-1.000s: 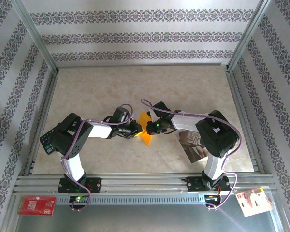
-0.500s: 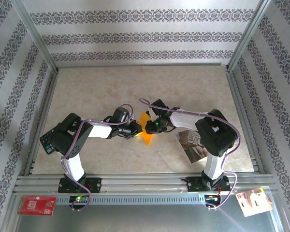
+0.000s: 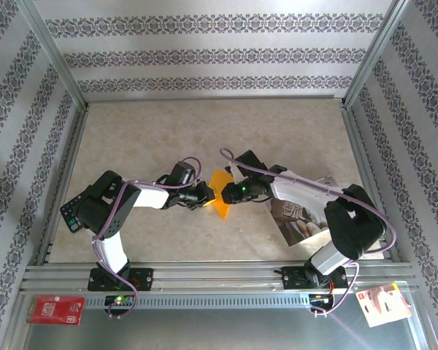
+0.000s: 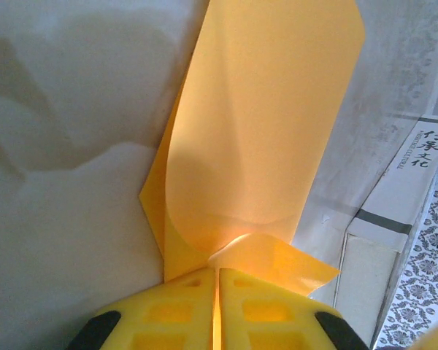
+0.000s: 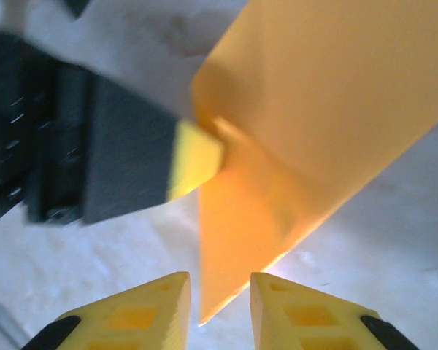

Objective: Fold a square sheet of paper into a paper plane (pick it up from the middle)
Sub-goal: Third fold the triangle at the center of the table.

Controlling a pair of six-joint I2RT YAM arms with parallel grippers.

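The orange square sheet of paper (image 3: 219, 195) is held above the table between the two arms, bent over on itself in layers. My left gripper (image 3: 208, 195) is shut on its near edge; in the left wrist view the paper (image 4: 263, 124) rises from the closed fingers (image 4: 217, 273) and one corner curls off to the right. My right gripper (image 3: 231, 194) is open. In the right wrist view a pointed corner of the paper (image 5: 328, 109) hangs in the gap at my right gripper (image 5: 219, 281), touching neither finger. The left gripper's yellow fingertip (image 5: 193, 157) pinches the sheet further up.
A glossy printed photo sheet (image 3: 296, 219) lies on the table under the right arm, and a white strip with black lettering (image 4: 394, 189) is by the patterned wall. A red card (image 3: 55, 310) and a second card (image 3: 383, 305) lie on the front rail. Aluminium frame posts stand around the table.
My right gripper has opened and let go of the paper's corner. The right arm's elbow has swung out to the right and lower. The left gripper kept its grip and stayed in place.
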